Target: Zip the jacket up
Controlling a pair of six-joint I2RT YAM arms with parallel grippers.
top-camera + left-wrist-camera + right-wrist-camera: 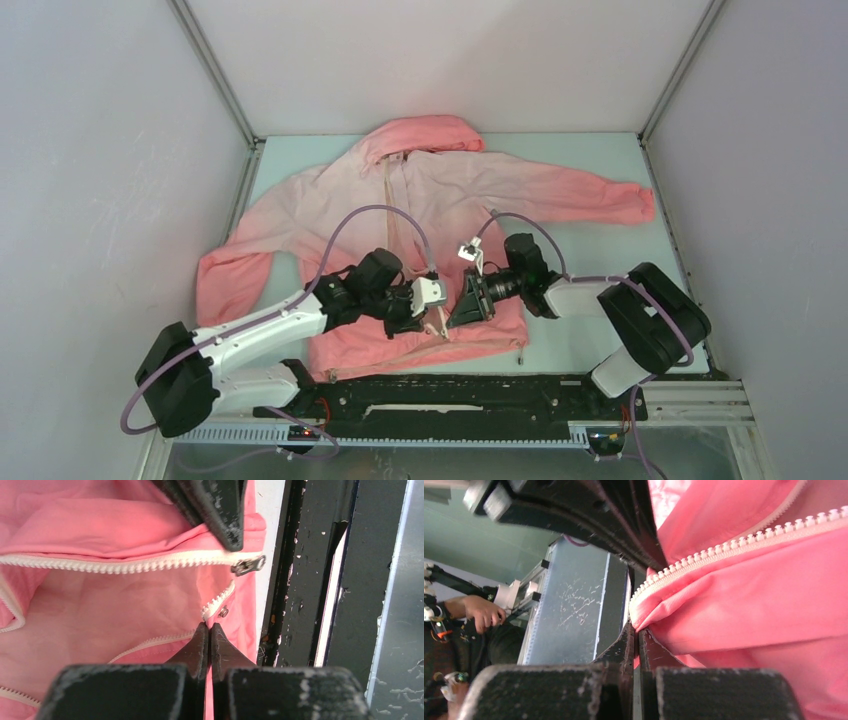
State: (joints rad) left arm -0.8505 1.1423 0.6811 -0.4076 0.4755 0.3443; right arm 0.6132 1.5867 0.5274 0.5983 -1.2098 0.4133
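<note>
Pale green tabletop (pixel 600 160), white walls (pixel 100 150) around it, and the action is right at the hem. Left gripper (pixel 210 630) is pinched tight, jaws together with a sliver of pink cloth between them, at the bottom end of one zipper tape. Right gripper (pixel 638 630) is closed too, nipping the other front edge of the jacket (pixel 440 190) just below its white teeth (pixel 734 545). The two grippers sit just beside each other. A metal slider (pixel 247 565) lies just past the right gripper's finger. Between them the front gapes, halves apart. Beyond both grippers the jacket spreads flat, hood farthest off, sleeves out wide. A black rail (pixel 450 395) runs just in front of the hem.
</note>
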